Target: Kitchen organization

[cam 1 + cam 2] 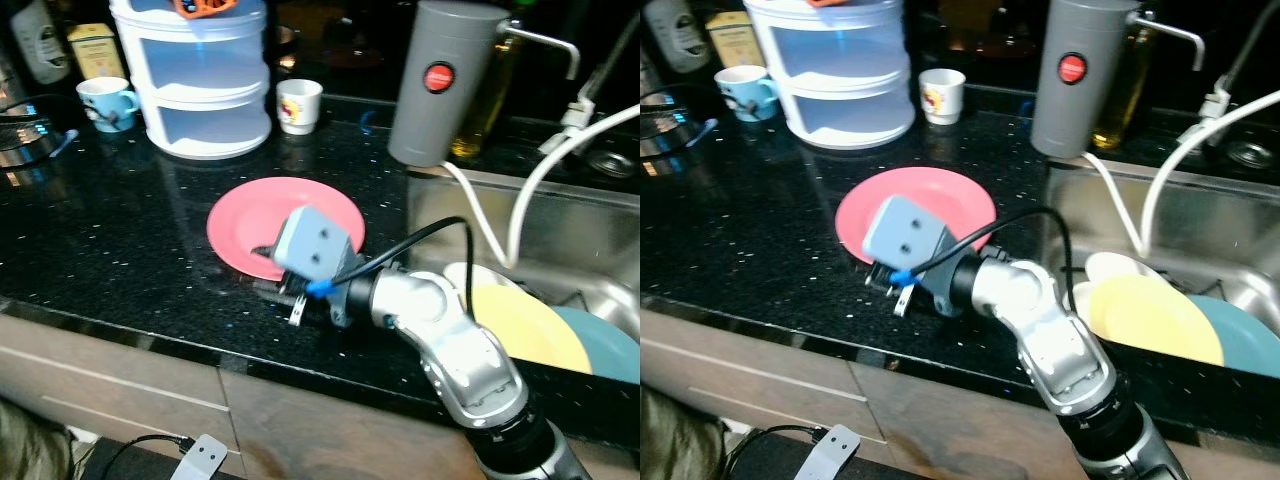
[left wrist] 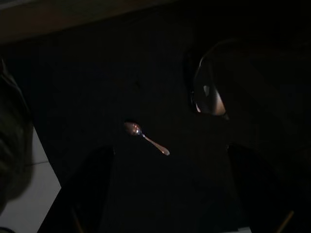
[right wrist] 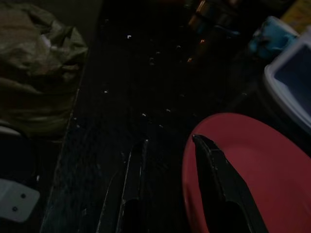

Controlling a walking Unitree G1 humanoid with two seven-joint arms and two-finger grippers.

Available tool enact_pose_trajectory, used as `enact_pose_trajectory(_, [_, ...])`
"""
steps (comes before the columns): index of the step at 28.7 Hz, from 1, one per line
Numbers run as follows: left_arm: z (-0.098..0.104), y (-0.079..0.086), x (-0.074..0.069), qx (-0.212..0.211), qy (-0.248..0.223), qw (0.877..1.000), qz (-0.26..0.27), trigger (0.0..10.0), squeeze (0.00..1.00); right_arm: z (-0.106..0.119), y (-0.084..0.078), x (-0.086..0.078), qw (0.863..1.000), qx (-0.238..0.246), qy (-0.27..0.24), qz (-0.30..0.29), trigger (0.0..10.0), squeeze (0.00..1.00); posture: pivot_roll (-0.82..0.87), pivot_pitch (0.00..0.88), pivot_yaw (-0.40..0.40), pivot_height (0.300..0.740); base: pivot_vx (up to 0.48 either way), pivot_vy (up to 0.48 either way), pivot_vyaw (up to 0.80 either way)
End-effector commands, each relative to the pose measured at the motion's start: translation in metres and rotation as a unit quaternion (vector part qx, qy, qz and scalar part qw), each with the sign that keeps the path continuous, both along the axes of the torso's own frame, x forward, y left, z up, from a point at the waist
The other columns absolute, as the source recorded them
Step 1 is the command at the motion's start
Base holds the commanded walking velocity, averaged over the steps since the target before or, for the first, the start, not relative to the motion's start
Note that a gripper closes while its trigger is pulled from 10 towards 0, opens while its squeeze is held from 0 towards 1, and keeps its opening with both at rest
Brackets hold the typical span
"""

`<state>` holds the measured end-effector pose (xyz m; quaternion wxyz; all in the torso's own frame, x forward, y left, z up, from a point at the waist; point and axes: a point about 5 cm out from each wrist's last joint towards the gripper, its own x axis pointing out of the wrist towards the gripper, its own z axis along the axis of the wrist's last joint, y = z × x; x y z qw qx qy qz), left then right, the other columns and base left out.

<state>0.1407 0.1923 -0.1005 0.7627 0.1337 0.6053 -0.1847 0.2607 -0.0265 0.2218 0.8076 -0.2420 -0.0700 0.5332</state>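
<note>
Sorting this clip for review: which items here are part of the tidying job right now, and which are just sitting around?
In play: pink plate, its near rim between the open fingers of the right gripper.

Lying about: white tiered container, two cups, grey dispenser, yellow plate and blue plate in the sink.

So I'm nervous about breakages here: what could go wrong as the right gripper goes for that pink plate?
The right gripper is open, one finger over the pink plate and one over the black counter beside it. The plate lies flat, so the fingers may push it instead of gripping the rim. A slide could send it toward the counter's front edge or the sink, where a yellow plate and a blue plate sit.
</note>
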Motion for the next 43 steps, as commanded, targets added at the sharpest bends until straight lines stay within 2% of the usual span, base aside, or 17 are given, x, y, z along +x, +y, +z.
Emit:
enact_pose_trajectory(1, [-0.002, -0.002, -0.005, -0.001, 0.01, 1.0, -0.005, 10.0, 0.0, 0.0, 0.004, 0.002, 1.0, -0.011, -0.018, 0.0, 10.0, 0.0, -0.03, 0.0, -0.035, 0.74, 0.0, 0.0, 0.8])
enact_pose_trajectory(4, [-0.002, -0.002, -0.005, -0.001, 0.01, 1.0, -0.005, 10.0, 0.0, -0.002, 0.005, 0.004, 0.999, -0.024, -0.027, -0.008, 10.0, 0.0, -0.02, 0.0, -0.035, 0.74, 0.0, 0.0, 0.8])
enact_pose_trajectory(5, [-0.002, -0.001, -0.005, -0.001, 0.01, 1.0, -0.005, 10.0, 0.0, -0.007, 0.005, 0.009, 0.997, -0.05, -0.049, -0.026, 10.0, 0.0, -0.02, 0.0, -0.033, 0.74, 0.0, 0.0, 0.8])
enact_pose_trajectory(8, [-0.002, -0.001, -0.006, 0.0, 0.011, 1.0, -0.005, 10.0, 0.0, -0.011, 0.004, 0.011, 0.996, -0.057, -0.052, -0.035, 10.0, 0.0, -0.02, 0.0, -0.033, 0.74, 0.0, 0.0, 0.55])
enact_pose_trajectory(11, [-0.002, 0.0, -0.006, 0.0, 0.011, 1.0, -0.006, 10.0, 0.0, -0.027, -0.003, 0.017, 0.991, -0.103, -0.058, -0.063, 10.0, 0.0, -0.02, 0.0, -0.032, 0.74, 0.0, 0.0, 0.0])
enact_pose_trajectory(13, [-0.002, 0.0, -0.006, 0.0, 0.011, 1.0, -0.006, 10.0, 0.0, -0.027, -0.003, 0.017, 0.991, -0.103, -0.058, -0.063, 10.0, 0.0, -0.02, 0.0, -0.032, 0.74, 0.0, 0.0, 0.0])
enact_pose_trajectory(18, [-0.002, 0.0, -0.006, 0.0, 0.012, 1.0, -0.006, 10.0, 0.0, -0.031, -0.011, 0.024, 0.983, -0.138, -0.076, -0.093, 10.0, 0.0, -0.02, 0.0, -0.032, 0.74, 0.0, 0.0, 0.0])
enact_pose_trajectory(19, [-0.002, 0.0, -0.006, 0.0, 0.012, 1.0, -0.006, 10.0, 0.0, -0.033, -0.016, 0.03, 0.975, -0.167, -0.091, -0.115, 10.0, 0.0, -0.02, 0.0, -0.033, 0.74, 0.0, 0.0, 0.0])
enact_pose_trajectory(28, [-0.002, -0.001, -0.006, -0.001, 0.012, 1.0, -0.005, 10.0, 0.0, -0.037, -0.027, 0.035, 0.959, -0.223, -0.106, -0.136, 10.0, 0.0, -0.03, 0.0, -0.034, 0.74, 0.0, 0.0, 0.0])
enact_pose_trajectory(31, [-0.002, -0.001, -0.006, -0.001, 0.012, 1.0, -0.005, 10.0, 0.0, -0.04, -0.034, 0.036, 0.948, -0.259, -0.113, -0.144, 10.0, 0.0, -0.03, 0.0, -0.035, 0.74, 0.0, 0.0, 0.0])
enact_pose_trajectory(36, [-0.002, -0.001, -0.006, -0.001, 0.012, 1.0, -0.006, 10.0, 0.0, -0.04, -0.038, 0.038, 0.939, -0.28, -0.125, -0.153, 10.0, 0.0, -0.03, 0.0, -0.033, 0.74, 0.0, 0.0, 0.0])
enact_pose_trajectory(37, [-0.002, -0.001, -0.006, -0.001, 0.012, 1.0, -0.005, 10.0, 0.0, -0.04, -0.04, 0.04, 0.933, -0.292, -0.135, -0.162, 0.0, 0.0, -0.03, 0.0, -0.035, 0.74, 0.0, 0.0, 0.0])
enact_pose_trajectory(39, [-0.002, -0.001, -0.006, -0.002, 0.012, 1.0, -0.005, 10.0, 0.0, -0.038, -0.042, 0.042, 0.928, -0.296, -0.146, -0.174, 0.0, 0.0, -0.03, 0.0, -0.036, 0.74, 0.0, 0.0, 0.0])
enact_pose_trajectory(43, [-0.002, -0.001, -0.006, -0.002, 0.011, 1.0, -0.005, 10.0, 0.0, -0.035, -0.041, 0.044, 0.926, -0.285, -0.163, -0.186, 0.0, 0.0, -0.03, 0.0, -0.036, 0.74, 0.0, 0.0, 0.0])
